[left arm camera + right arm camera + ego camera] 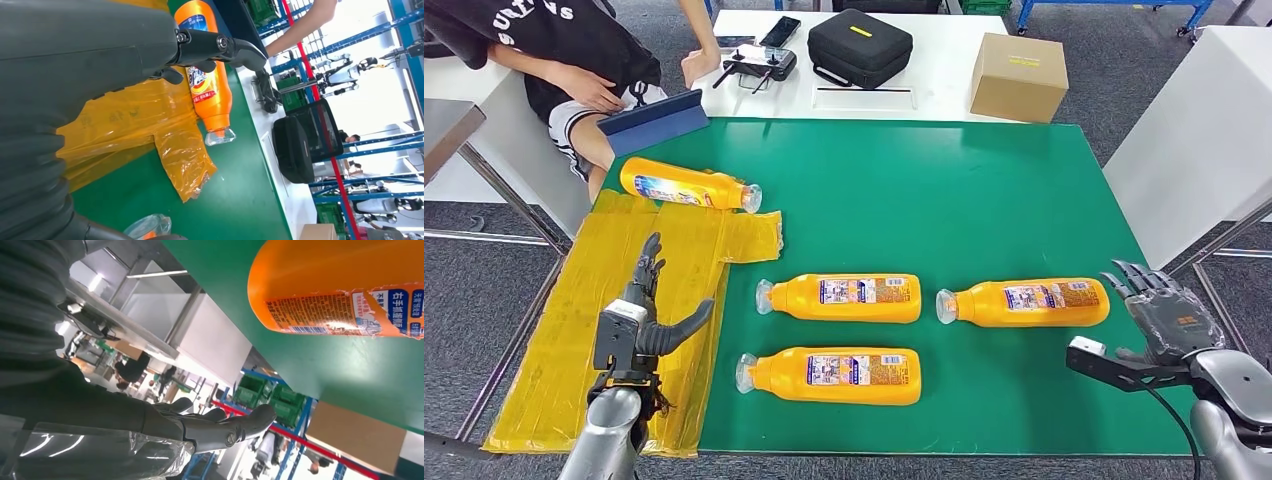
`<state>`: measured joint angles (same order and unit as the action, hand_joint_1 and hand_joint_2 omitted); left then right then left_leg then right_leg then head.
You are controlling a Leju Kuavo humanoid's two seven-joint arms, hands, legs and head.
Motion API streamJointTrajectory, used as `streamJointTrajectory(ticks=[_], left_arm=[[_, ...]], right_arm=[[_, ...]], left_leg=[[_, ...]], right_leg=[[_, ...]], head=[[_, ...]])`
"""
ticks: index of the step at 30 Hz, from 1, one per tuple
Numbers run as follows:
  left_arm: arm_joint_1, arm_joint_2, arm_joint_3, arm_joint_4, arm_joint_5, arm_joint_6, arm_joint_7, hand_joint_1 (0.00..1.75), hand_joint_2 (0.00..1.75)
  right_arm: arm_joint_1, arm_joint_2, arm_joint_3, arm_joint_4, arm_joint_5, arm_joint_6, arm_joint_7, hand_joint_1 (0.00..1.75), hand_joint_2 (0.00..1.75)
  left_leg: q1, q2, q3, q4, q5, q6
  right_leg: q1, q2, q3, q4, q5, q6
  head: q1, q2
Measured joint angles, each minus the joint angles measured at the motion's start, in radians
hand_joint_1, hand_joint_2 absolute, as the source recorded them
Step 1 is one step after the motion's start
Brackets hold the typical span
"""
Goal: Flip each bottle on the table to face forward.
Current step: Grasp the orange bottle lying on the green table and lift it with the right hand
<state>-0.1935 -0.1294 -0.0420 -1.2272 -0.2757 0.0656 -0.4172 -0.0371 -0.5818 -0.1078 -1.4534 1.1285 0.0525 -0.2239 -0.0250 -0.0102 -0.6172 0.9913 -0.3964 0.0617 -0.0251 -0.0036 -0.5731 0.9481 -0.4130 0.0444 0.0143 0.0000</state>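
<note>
Head view: four orange bottles [842,298] lie on their sides on the green desk [984,200]. Left hand [646,310] and right hand [1169,315] hover spread-fingered at its near corners, holding nothing.

My hands, left [646,300] and right [1169,315], are dark grey. On the green table [984,190] lie four orange bottles [842,297] with blue-and-white labels and clear caps. Crinkled yellow plastic sheet [574,330] covers the table's left edge. Beyond the table sit a black case [860,46] and a tan box [1018,77].
</note>
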Motion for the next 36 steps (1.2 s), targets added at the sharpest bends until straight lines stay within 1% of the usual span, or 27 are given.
streamJointTrajectory(ticks=[6,13,19,25,29,36], left_arm=[[0.000,0.000,0.000,-0.003,-0.003,-0.009,0.000,0.00,1.75],[0.002,0.000,0.000,-0.003,0.002,-0.012,0.000,0.00,1.75],[0.004,0.000,0.000,-0.003,0.012,-0.010,-0.002,0.00,1.75],[0.004,0.000,0.001,-0.003,0.012,-0.007,-0.002,0.00,1.75],[0.010,0.000,0.001,-0.008,0.008,-0.003,0.000,0.00,1.75],[0.023,0.000,0.001,-0.015,0.004,-0.001,0.006,0.00,1.75]], right_arm=[[-0.025,0.020,-0.001,0.090,0.020,-0.081,-0.072,0.00,1.75],[-0.059,0.078,0.018,0.205,0.079,-0.163,-0.095,0.00,1.75],[-0.154,0.122,0.055,0.374,0.113,-0.206,-0.122,0.00,1.75],[-0.240,0.149,0.083,0.508,0.128,-0.236,-0.130,0.00,1.75],[-0.288,0.170,0.100,0.582,0.139,-0.280,-0.126,0.00,1.75],[-0.333,0.196,0.117,0.642,0.150,-0.317,-0.121,0.00,1.75]], left_leg=[[0.000,0.000,0.000,0.000,0.000,0.000],[0.000,0.000,0.000,0.000,0.000,0.000],[0.000,0.000,0.000,0.000,0.000,0.000],[0.000,0.000,0.000,0.000,0.001,0.001],[0.000,0.000,0.000,0.000,0.001,0.001],[0.000,0.001,0.000,0.000,0.001,0.001]], right_leg=[[0.000,0.000,0.000,0.000,0.000,0.000],[0.000,0.000,0.000,0.000,0.000,0.000],[0.000,0.000,0.000,0.000,0.000,0.000],[0.000,0.000,0.001,0.000,0.001,0.000],[0.000,0.000,0.001,0.000,0.001,0.000],[0.000,0.000,0.001,0.000,0.001,0.001]], head=[[0.000,0.000],[0.000,0.000],[0.000,0.000],[0.000,0.000],[0.000,0.000],[0.000,0.000]])
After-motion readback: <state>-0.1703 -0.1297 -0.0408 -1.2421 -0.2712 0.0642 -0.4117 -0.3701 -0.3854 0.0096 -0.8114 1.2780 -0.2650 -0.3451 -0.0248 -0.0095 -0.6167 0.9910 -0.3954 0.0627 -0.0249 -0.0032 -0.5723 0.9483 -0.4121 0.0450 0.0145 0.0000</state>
